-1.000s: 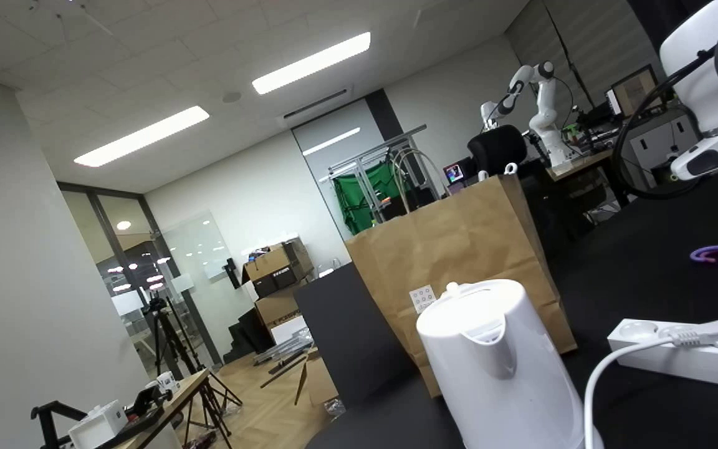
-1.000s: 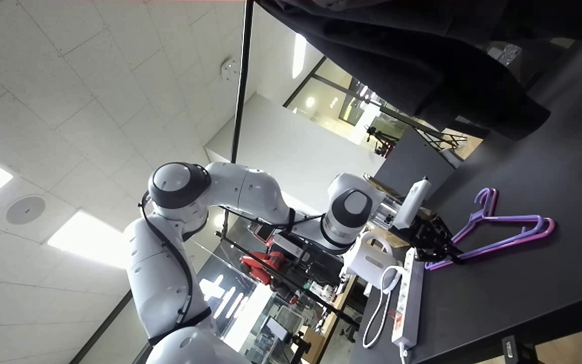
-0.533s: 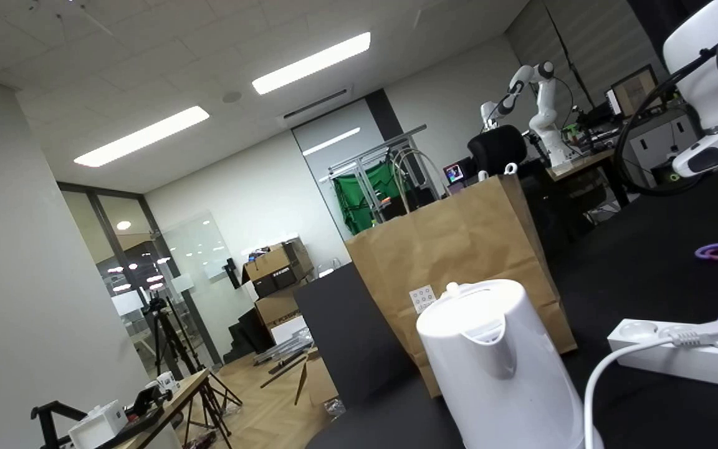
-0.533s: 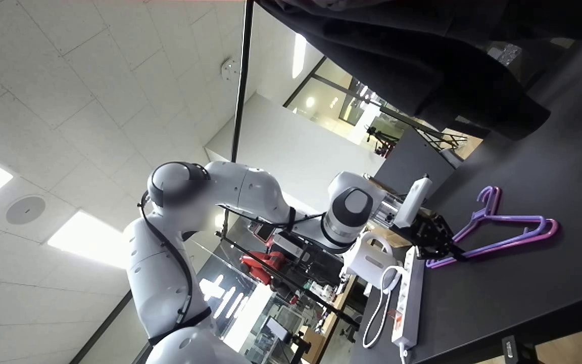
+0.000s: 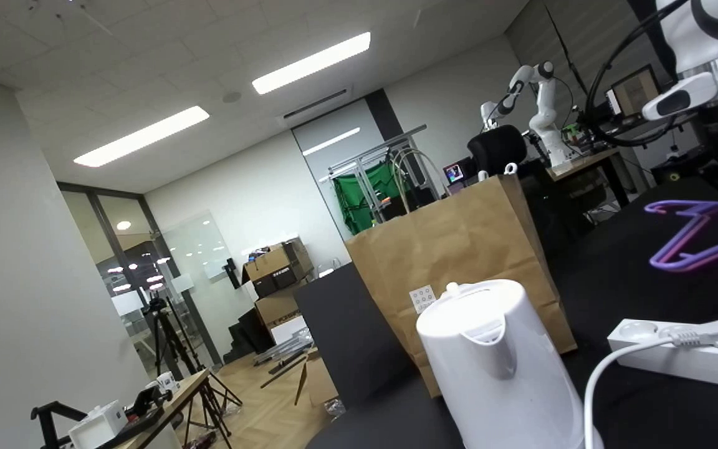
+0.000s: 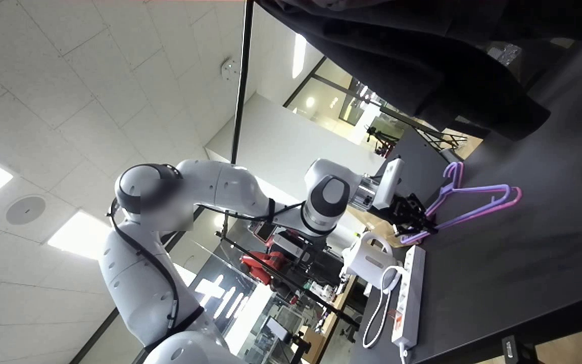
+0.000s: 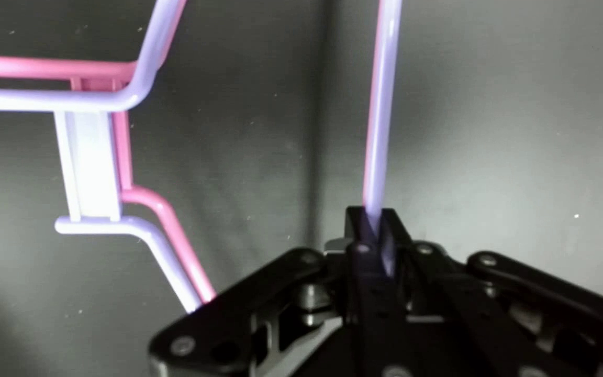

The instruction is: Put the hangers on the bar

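The Robotiq gripper (image 7: 376, 220) pinches a purple clothes hanger (image 7: 383, 104) and a pink clothes hanger (image 7: 189, 252) together by their straight lower bars. Both are near the white power strip (image 6: 410, 298) and seem clear of the dark table (image 6: 493, 273).

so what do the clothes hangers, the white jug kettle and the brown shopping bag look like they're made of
Clothes hangers: probably molded plastic, glossy, since streaks of light run along them.
White jug kettle: likely plastic, satin, from its smooth, softly shaded curves; coated metal is possible.
Brown shopping bag: matte kraft paper, judging by its creases.
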Motion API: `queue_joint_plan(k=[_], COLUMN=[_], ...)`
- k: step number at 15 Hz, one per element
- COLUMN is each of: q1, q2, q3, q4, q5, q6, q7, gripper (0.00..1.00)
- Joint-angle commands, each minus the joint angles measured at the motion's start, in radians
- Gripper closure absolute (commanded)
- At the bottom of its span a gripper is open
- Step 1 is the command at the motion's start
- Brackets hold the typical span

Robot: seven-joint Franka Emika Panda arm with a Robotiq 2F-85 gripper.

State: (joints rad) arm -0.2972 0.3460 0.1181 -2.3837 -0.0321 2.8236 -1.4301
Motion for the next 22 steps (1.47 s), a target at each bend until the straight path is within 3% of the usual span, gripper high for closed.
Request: queue_joint_plan(k=[1, 6, 8, 9, 12, 19, 20, 22], q1=[-0.147, -0.401, -0.441, -0.218, -0.234, -0.240, -0.240, -0.131], q2=[-0.169, -0.277, -0.314, -0.277, -0.312, -0.310, -0.310, -0.332], q3=[0.171, 0.520, 0.576, 0.353, 0.377, 0.379, 0.379, 0.282], q4=[-0.104, -0.083, -0.052, -0.072, -0.060, -0.060, -0.060, -0.058], q5=[0.139, 0.449, 0.567, 0.517, 0.558, 0.559, 0.559, 0.703], q6=[0.019, -0.092, -0.207, -0.128, -0.193, -0.195, -0.195, -0.157], q7=[-0.266, -0.679, -0.841, -0.739, -0.814, -0.825, -0.826, -0.935], gripper=[0.98, 0.98, 0.98, 0.92, 0.92, 0.92, 0.98, 0.98])
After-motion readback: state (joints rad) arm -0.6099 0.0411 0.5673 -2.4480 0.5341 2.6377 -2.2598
